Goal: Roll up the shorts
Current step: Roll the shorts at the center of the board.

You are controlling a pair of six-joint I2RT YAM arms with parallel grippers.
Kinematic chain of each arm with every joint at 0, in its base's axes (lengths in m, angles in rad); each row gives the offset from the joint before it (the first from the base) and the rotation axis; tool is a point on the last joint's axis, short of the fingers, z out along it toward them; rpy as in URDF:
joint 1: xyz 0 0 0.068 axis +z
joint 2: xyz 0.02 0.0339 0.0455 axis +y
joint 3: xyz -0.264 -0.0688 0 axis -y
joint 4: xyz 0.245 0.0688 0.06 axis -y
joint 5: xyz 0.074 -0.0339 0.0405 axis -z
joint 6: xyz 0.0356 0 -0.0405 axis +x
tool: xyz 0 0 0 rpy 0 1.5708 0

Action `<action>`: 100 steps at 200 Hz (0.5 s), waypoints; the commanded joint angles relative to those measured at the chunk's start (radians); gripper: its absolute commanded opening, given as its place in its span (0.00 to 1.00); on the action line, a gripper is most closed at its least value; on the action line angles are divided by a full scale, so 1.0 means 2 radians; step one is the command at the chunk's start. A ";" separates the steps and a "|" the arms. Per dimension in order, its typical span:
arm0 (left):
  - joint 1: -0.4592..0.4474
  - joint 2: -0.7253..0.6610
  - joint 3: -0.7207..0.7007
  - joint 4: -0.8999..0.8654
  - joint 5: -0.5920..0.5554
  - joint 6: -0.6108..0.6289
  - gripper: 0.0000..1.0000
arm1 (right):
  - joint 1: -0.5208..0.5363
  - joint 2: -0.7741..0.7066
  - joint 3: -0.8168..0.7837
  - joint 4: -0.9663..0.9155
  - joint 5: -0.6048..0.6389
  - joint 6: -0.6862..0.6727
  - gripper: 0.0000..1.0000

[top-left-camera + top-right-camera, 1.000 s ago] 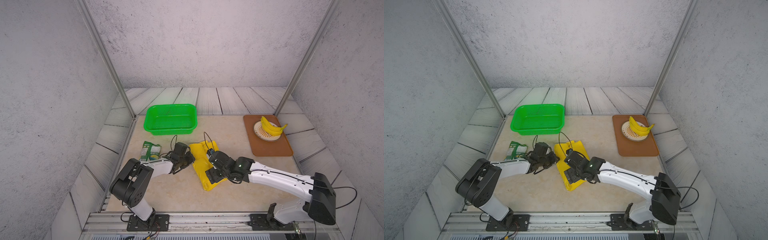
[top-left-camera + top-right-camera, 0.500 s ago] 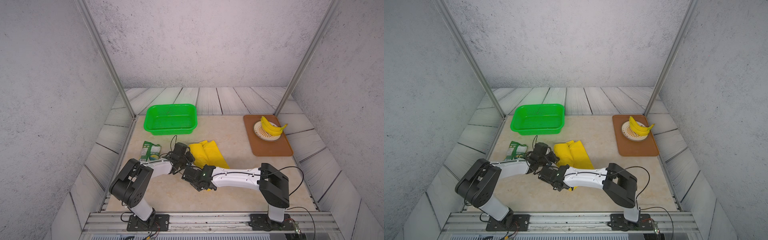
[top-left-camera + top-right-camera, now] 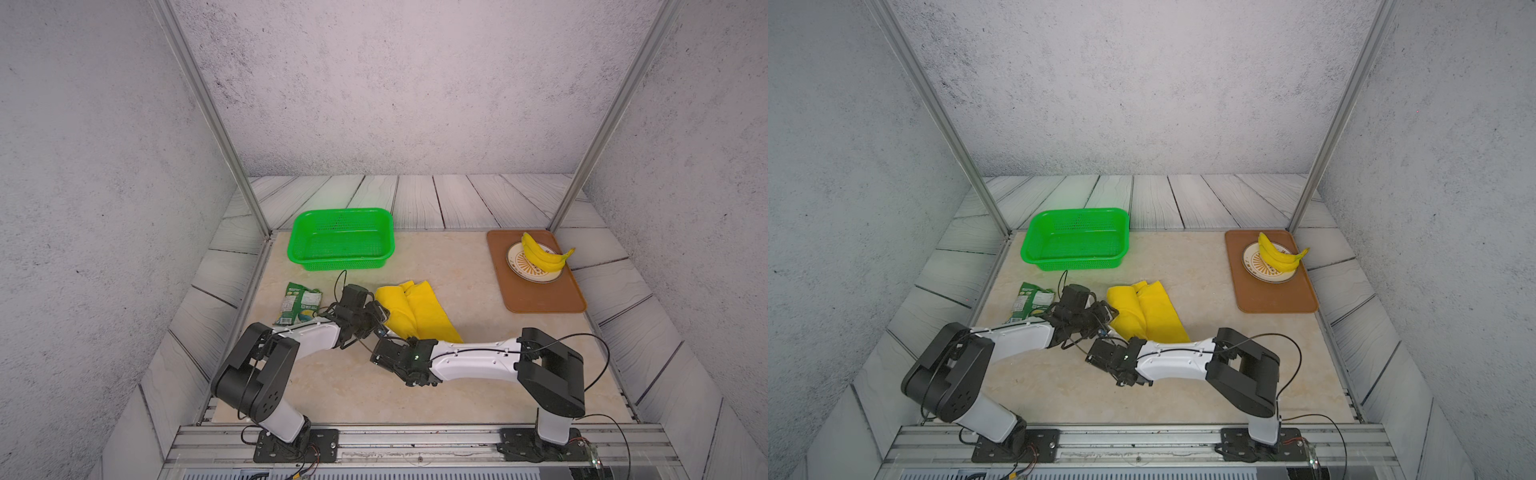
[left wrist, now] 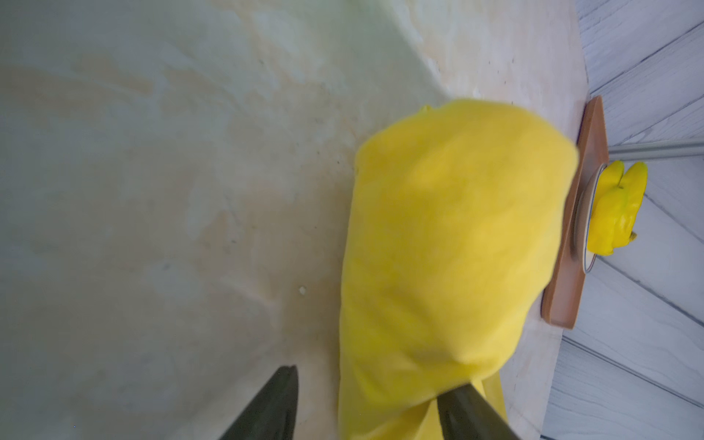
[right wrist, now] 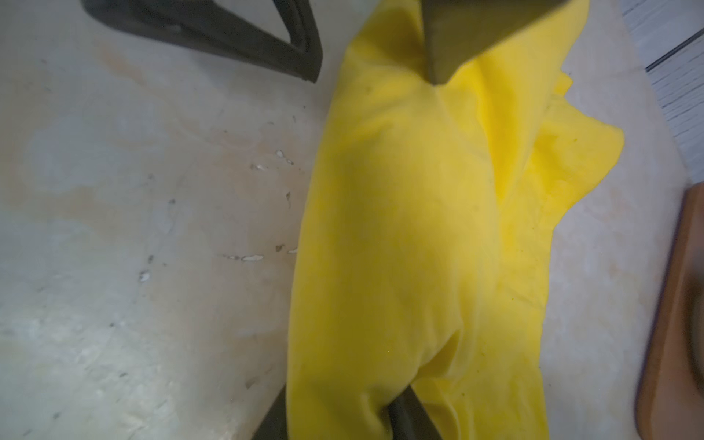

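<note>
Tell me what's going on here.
Two robot arms are rolling up the yellow shorts on the table. The fabric is already a thick, partly rolled bundle. The left gripper stands open at one end, one finger clear of the cloth; the right gripper pinches the other end. The green basket, snack packet and bananas sit apart, untouched.

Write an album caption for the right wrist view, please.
Yellow shorts, partly rolled on the table: right jaws pinch one end, left jaws open astride the other.
</note>
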 commanded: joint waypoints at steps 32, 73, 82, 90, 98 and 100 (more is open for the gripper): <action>0.018 -0.101 -0.013 -0.071 -0.032 0.052 0.78 | -0.065 -0.098 -0.091 0.150 -0.275 0.047 0.36; 0.016 -0.100 -0.027 -0.067 -0.022 0.071 0.83 | -0.146 -0.120 -0.206 0.317 -0.420 0.148 0.38; 0.013 -0.088 -0.028 -0.058 -0.016 0.068 0.83 | -0.154 -0.116 -0.223 0.344 -0.429 0.163 0.39; 0.010 -0.076 -0.027 -0.049 -0.013 0.067 0.84 | -0.159 -0.112 -0.238 0.363 -0.437 0.173 0.39; 0.005 -0.064 -0.025 -0.039 -0.013 0.066 0.84 | -0.164 -0.107 -0.249 0.380 -0.442 0.182 0.39; 0.003 -0.060 -0.024 -0.037 -0.013 0.066 0.84 | -0.164 -0.106 -0.251 0.382 -0.442 0.183 0.39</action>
